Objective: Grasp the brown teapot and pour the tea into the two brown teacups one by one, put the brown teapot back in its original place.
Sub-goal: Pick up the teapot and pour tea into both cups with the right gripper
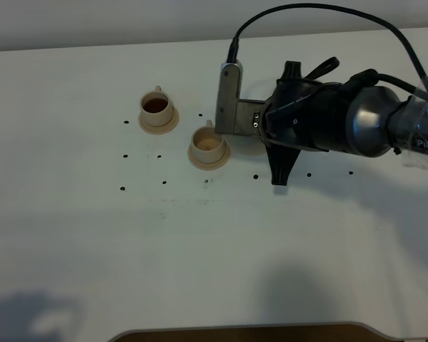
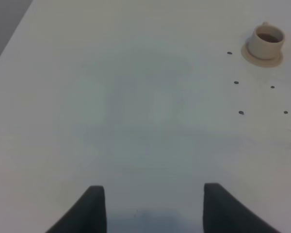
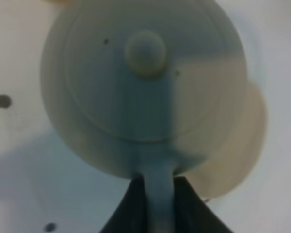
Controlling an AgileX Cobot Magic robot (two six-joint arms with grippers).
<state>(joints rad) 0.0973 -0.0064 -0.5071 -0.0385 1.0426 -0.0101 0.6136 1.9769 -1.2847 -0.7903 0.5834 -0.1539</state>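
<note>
The brown teapot [image 3: 145, 82] fills the right wrist view from above, its lid knob [image 3: 145, 52] in the middle. My right gripper [image 3: 159, 206] is shut on its loop handle, with a dark finger on each side. The wide saucer [image 3: 245, 145] shows partly from behind the teapot, off to one side. In the high view my right arm [image 1: 321, 117] hides the teapot. One teacup [image 1: 159, 108] holds dark tea on its saucer and also shows in the left wrist view [image 2: 266, 42]. The other teacup [image 1: 208, 147] looks pale inside. My left gripper [image 2: 155, 208] is open and empty over bare table.
Small black dots [image 1: 164, 182] mark the white table around the cups. The table's front edge [image 1: 242, 333] runs along the bottom of the high view. A black cable [image 1: 307, 11] arcs above the right arm.
</note>
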